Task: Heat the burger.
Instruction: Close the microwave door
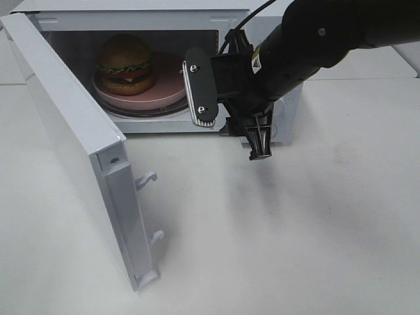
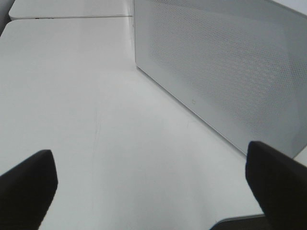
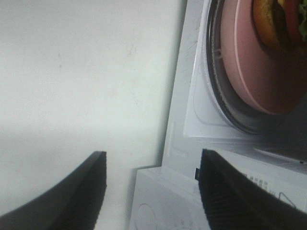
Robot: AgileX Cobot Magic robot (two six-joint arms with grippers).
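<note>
burger (image 1: pixel 125 63) on pink plate (image 1: pixel 168 89) inside microwave (image 1: pixel 131 20)

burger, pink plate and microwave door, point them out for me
burger (image 1: pixel 125 56): high view, on the top bun
pink plate (image 1: pixel 167 82): high view, bare part to the right of the burger
microwave door (image 1: pixel 79 125): high view, middle of the open panel

Right claw (image 1: pixel 230 113) hangs parted, seemingly empty; left claw (image 2: pixel 151 191) spread wide.
</note>
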